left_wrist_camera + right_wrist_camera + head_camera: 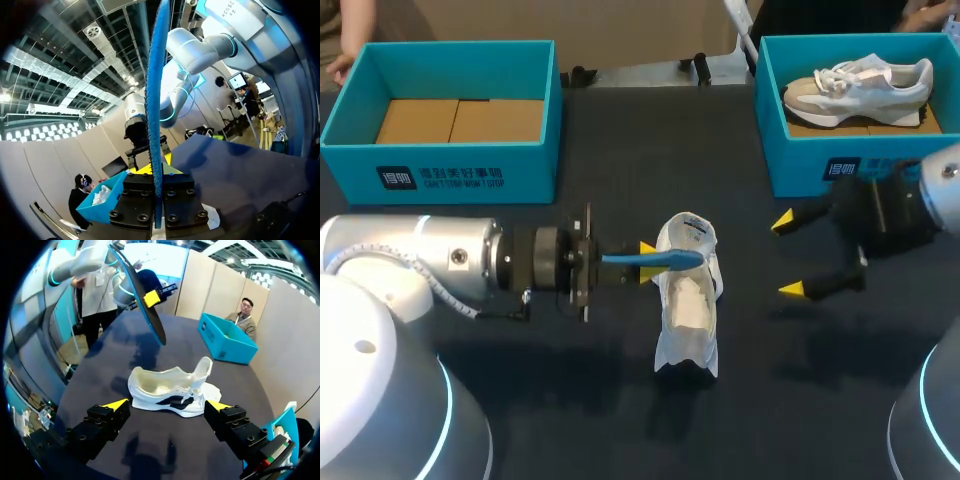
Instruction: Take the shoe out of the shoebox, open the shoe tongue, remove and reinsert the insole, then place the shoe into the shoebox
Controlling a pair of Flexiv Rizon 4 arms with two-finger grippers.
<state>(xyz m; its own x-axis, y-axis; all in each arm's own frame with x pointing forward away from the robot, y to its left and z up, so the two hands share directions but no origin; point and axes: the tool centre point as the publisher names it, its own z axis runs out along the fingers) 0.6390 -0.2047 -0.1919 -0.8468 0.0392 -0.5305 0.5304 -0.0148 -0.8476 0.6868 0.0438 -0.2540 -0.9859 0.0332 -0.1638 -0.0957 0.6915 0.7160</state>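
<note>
While weighing the step in hand, logged thin blue foam insole (670, 258) out of the shoe and clamped at one end in the left hand (646, 262), fingers pressed together on it from both sides. Seen edge-on in the left wrist view, running straight out ahead of the hand. Found white low-top sneaker with dark side stripes (688, 310) standing on its sole on the dark cloth worktop (590, 400), opening up, cream lining bare. Lies below the insole's free end in the head view, apart from it by the look of the right wrist view. Judged: removal done, reinsertion next, boxing not yet begun. Right hand (788, 256) empty, yellow-tipped fingers spread wide, near the sneaker on its right side, not touching. Next move, as estimated: tip the free end down into the opening, slide it toward the toe, keep the upper held open. Likely to need the right hand bracing the sneaker, otherwise liable to skid or roll. Expect flex in the insole, being held at one end only. Around: teal open cardboard box with brown liner (470, 170) at far left, no shoe inside; second teal box (800, 165) at far right holding a pale laced sneaker (865, 85). Only crowding noted: second teal box close behind the right hand, to be minded on any pull-back.
</note>
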